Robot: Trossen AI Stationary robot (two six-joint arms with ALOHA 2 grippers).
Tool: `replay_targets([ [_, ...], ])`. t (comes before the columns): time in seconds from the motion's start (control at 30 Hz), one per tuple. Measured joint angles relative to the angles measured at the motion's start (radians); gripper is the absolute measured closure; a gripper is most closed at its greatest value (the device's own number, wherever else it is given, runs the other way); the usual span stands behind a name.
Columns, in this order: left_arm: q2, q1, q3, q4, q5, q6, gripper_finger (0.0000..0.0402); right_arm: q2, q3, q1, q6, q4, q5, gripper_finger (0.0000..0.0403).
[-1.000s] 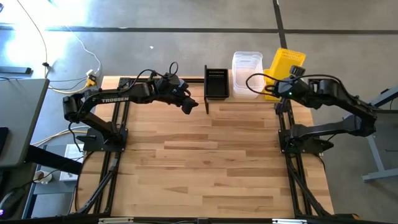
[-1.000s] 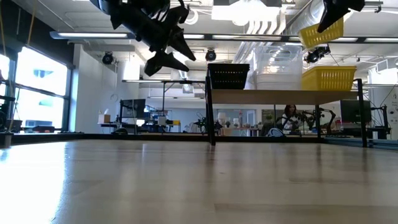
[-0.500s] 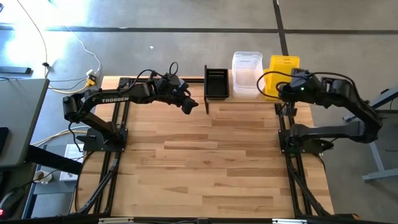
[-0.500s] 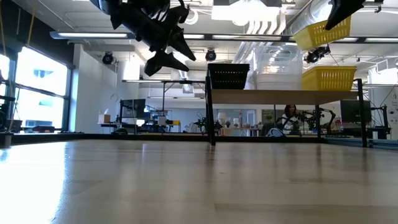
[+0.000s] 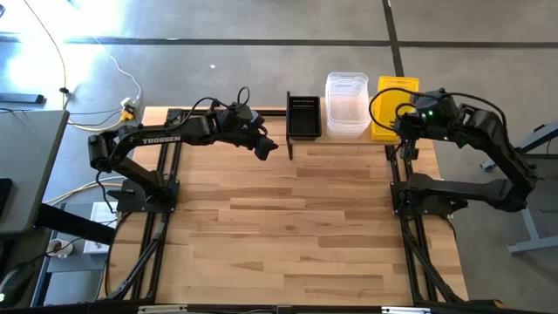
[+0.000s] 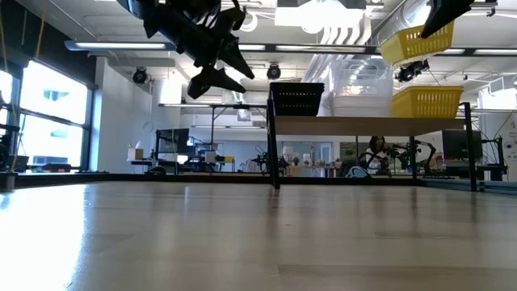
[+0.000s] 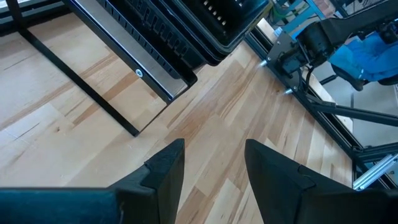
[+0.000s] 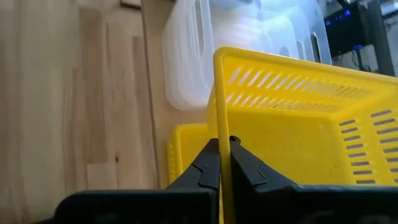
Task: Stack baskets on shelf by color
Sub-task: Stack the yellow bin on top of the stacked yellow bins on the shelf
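The shelf stands at the table's far edge and bears a black basket, a stack of clear tubs and a yellow basket. Another yellow basket hangs tilted just above that yellow one, with my right gripper shut on it. In the high view the held basket covers the yellow one on the shelf. My left gripper hovers open above the table, left of the shelf's left leg, holding nothing. My right gripper pinches the upper rim of one wall of the yellow basket, one finger inside the basket and one outside. The fingers come slanting down from the table's near right side. The basket is lifted clear and tilted above the yellow basket on the shelf.
The shelf's black frame legs stand on the wooden tabletop. Both arms' black bases flank the table's left and right sides. In the low view, room furniture and a person show beyond the shelf.
My right gripper has turned almost in place, still shut on the yellow basket. The basket, skewed over the shelf's right end a second ago, now lines up over the yellow basket on the shelf, still clear of it.
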Motion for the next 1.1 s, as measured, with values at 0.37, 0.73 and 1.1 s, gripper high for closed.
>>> replay_targets([
  [0.37,0.000,0.000,0.000,0.000,-0.002,0.000,0.0243,0.000,0.000,-0.128,0.006,0.076,-0.070,0.0403],
  [0.73,0.000,0.000,0.000,0.000,-0.001,0.000,0.0243,0.001,0.000,-0.126,0.173,0.064,0.027,0.0403],
  [1.1,0.000,0.000,0.000,0.000,-0.001,0.010,0.0243,0.026,0.000,-0.126,0.279,0.113,0.005,0.0403],
])
